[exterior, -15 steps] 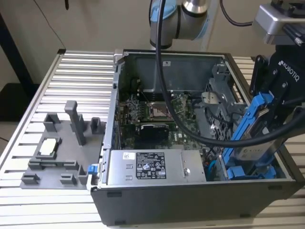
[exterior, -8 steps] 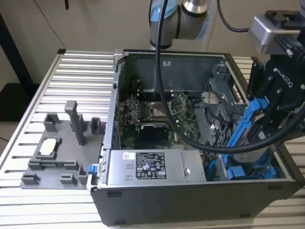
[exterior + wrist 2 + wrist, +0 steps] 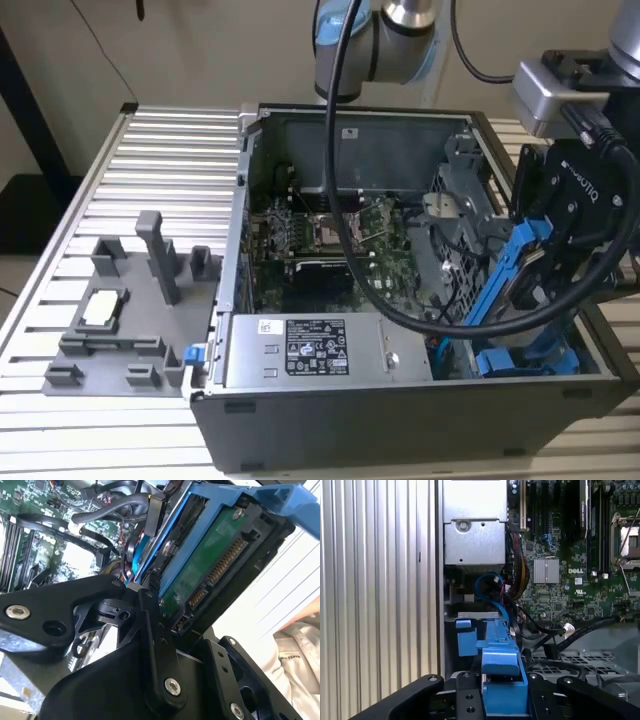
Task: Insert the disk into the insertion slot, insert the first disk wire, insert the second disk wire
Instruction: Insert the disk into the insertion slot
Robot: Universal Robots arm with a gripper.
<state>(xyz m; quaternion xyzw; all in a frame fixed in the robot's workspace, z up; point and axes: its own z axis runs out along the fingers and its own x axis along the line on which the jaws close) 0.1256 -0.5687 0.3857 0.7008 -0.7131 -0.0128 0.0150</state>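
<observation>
1. Fingers (image 3: pixel 467 700) of the gripper (image 3: pixel 545 265) are clamped on the disk (image 3: pixel 505 275), pinching its blue carrier frame from both sides.
2. The disk stands tilted on edge between them, over the exterior view's right end of the black computer case (image 3: pixel 300 425).
3. In the second wrist view, its green circuit board (image 3: pixel 215 565) and connector pins face the camera.
4. Just below it, in the case's corner, lies another blue-framed drive (image 3: pixel 525 360).

A black gripper (image 3: pixel 501 692) and a hard drive (image 3: pixel 517 262) in a bright blue frame, green on its underside. The computer case (image 3: pixel 400 425) is black, the motherboard (image 3: pixel 330 235) green, the power supply (image 3: pixel 400 350) grey with a white label (image 3: pixel 315 347), and the table (image 3: pixel 130 170) ribbed silver.
</observation>
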